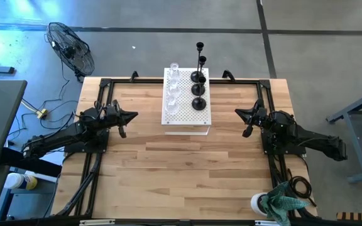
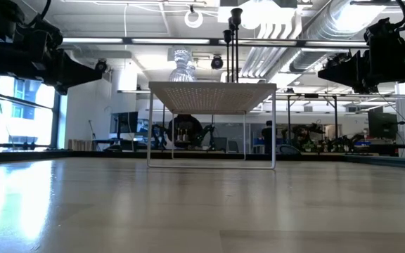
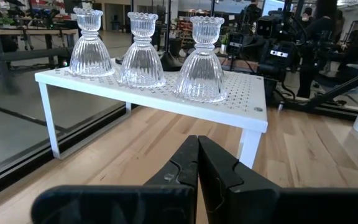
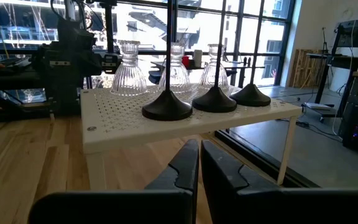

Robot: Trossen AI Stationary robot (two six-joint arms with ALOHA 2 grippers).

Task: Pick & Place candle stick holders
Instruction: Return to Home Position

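Observation:
Three clear glass holders (image 3: 140,53) and three black holders with domed bases and thin stems (image 4: 213,98) stand by their bases on the white perforated board (image 1: 185,119), glass ones in its left row (image 1: 173,85), black ones in its right row (image 1: 198,88). My left gripper (image 1: 132,115) hovers left of the board, shut and empty; its fingers (image 3: 197,163) point at the board. My right gripper (image 1: 239,113) hovers right of the board, shut and empty; its fingers (image 4: 199,163) point at the board.
The board is a small raised shelf on thin white legs (image 2: 150,130) at the table's far middle. A white cup with a green cloth (image 1: 275,204) sits at the near right corner. A fan (image 1: 71,47) stands on the floor beyond the far left corner.

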